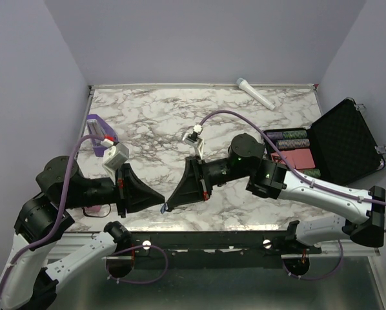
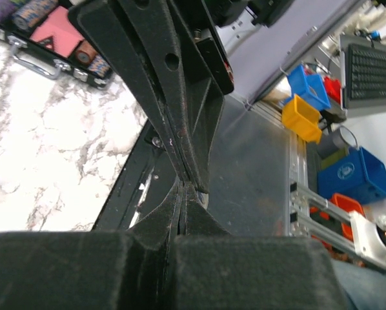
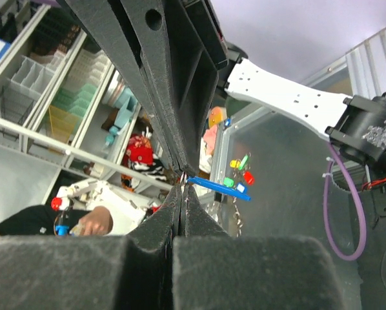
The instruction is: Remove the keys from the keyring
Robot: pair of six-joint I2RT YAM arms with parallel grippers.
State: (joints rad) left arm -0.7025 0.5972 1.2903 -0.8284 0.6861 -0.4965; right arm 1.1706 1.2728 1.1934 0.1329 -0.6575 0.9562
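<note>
Meeting tip to tip above the surface's (image 1: 244,110) near edge, my right gripper's (image 1: 172,204) jaws clamp the keyring (image 3: 217,186), lifted for pulling apart. The left gripper's (image 1: 158,197) jaws are pressed together; the key is hidden.

Purple block (image 1: 97,123) L, white tube (image 1: 256,94) back, open chip case (image 1: 341,143) R.
</note>
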